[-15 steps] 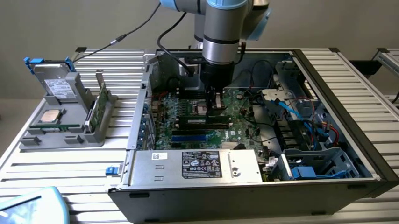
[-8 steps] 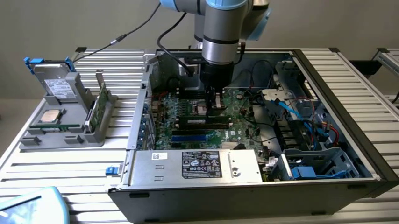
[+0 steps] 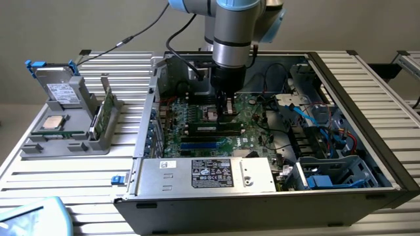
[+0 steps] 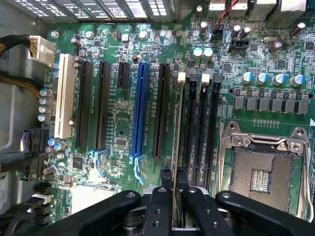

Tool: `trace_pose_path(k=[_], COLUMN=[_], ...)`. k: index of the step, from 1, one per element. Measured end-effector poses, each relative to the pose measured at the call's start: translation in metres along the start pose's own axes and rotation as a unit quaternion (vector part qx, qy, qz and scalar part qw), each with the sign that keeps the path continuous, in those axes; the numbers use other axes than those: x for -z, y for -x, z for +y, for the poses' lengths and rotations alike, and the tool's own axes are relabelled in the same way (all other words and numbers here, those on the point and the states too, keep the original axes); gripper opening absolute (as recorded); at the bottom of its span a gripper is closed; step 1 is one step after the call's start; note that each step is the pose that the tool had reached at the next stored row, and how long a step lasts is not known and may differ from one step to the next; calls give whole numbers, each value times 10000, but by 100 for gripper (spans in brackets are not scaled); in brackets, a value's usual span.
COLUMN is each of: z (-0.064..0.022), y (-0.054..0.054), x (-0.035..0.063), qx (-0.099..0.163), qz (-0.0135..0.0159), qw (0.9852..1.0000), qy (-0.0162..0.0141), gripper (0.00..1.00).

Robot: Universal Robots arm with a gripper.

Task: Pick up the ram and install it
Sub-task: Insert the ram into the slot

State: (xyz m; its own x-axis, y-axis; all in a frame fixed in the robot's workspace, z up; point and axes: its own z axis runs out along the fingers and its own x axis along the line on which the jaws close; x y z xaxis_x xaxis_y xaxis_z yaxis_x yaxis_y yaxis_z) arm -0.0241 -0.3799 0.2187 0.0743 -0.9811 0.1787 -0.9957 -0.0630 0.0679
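The ram [image 4: 176, 137] shows edge-on as a thin strip. It runs along the outermost black memory slot [image 4: 189, 132], beside its white end latch [image 4: 181, 76]. My gripper [image 4: 174, 179] is shut on the stick, with one black fingertip [image 4: 166, 178] on each side of its middle. In the exterior view my gripper [image 3: 227, 112] reaches straight down into the open computer case. Just under it the ram [image 3: 211, 129] stands on edge over the slots, its white label facing the camera. Whether it is seated in the slot I cannot tell.
An open processor socket [image 4: 266, 167] lies beside the memory slots, and the blue expansion slot [image 4: 140, 113] is on the other side. The power supply [image 3: 206, 174] and the case walls [image 3: 147, 113] hem in the motherboard. Outside, a grey parts holder [image 3: 66, 132] carries a drive and a chip.
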Motion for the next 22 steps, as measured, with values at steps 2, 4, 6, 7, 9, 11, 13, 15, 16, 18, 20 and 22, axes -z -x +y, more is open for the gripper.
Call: trace_pose_path(k=[2, 4, 6, 7, 9, 11, 13, 15, 16, 18, 20, 22], z=[0, -1, -2, -2, -2, -2, -2, -2, -2, 0, 3, 6], y=[7, 15, 21, 23, 29, 31, 33, 33, 32, 32, 31, 31], x=[2, 3, 4, 4, 5, 5, 6, 10, 15, 20, 22, 25], qx=[0, 0, 0, 0, 0, 0, 0, 0, 0, -1, -2, -4], qz=[1, 1, 2, 2, 5, 10, 13, 14, 14, 12, 12, 13], qw=[10000, 10000, 10000, 10000, 10000, 10000, 10000, 10000, 10000, 10000, 10000, 10000], qy=[0, 0, 0, 0, 0, 0, 1, 2, 1, -1, -4, -9], gripper=[14, 14, 14, 14, 14, 14, 14, 14, 14, 14, 14, 14])
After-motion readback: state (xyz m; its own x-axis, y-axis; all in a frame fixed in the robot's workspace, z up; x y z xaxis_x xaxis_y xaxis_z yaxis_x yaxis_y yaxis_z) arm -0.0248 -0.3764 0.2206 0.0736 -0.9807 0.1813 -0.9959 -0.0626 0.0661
